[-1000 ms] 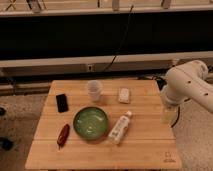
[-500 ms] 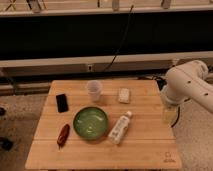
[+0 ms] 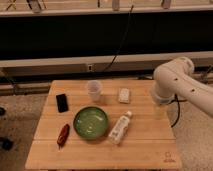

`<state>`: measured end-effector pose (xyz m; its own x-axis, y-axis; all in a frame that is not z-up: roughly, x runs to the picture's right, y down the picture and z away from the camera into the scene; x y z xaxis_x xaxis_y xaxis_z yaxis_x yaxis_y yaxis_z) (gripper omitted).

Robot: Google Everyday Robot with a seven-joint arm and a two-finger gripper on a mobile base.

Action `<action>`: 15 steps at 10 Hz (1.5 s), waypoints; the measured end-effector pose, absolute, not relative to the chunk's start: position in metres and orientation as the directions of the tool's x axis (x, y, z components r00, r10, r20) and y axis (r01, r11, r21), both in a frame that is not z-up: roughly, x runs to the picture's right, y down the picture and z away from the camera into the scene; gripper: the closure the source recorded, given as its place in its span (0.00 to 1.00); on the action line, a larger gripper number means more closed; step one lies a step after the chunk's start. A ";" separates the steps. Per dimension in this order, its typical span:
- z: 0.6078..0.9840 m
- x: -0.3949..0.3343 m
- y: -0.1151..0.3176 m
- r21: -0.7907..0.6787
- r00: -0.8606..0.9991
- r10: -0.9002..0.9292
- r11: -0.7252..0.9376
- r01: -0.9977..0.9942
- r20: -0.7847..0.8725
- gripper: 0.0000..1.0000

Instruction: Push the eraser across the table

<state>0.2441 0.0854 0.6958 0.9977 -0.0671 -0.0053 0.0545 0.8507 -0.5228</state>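
Tabletop scene, read left to right. The eraser is lying flat near the left edge of the table, apart from everything else, with bare wood at its far and near ends; that open ground is probably what is making a straight push possible. Toward the near edge a red-brown elongated object is resting, and beside it the green bowl is sitting upright at centre. A clear cup is standing behind the bowl; a plastic bottle is lying on its side just right of it, its label unreadable. A whitish block is sitting farther back. The gripper is hanging below the white arm over the table's right side, spread wide and carrying nothing, well apart from the eraser, so the approach is not yet made. A small logo is marking the near right corner, too small to read.
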 end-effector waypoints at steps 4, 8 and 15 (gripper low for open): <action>0.704 0.220 0.073 -0.518 0.990 -0.139 0.846 0.131 0.024 0.20; 0.715 0.174 0.058 -0.505 0.967 -0.243 0.828 0.245 0.071 0.20; 0.733 0.078 0.042 -0.446 0.907 -0.381 0.790 0.420 0.178 0.20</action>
<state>0.0779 0.0421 0.7334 0.9071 -0.3815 0.1779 0.4199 0.7902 -0.4464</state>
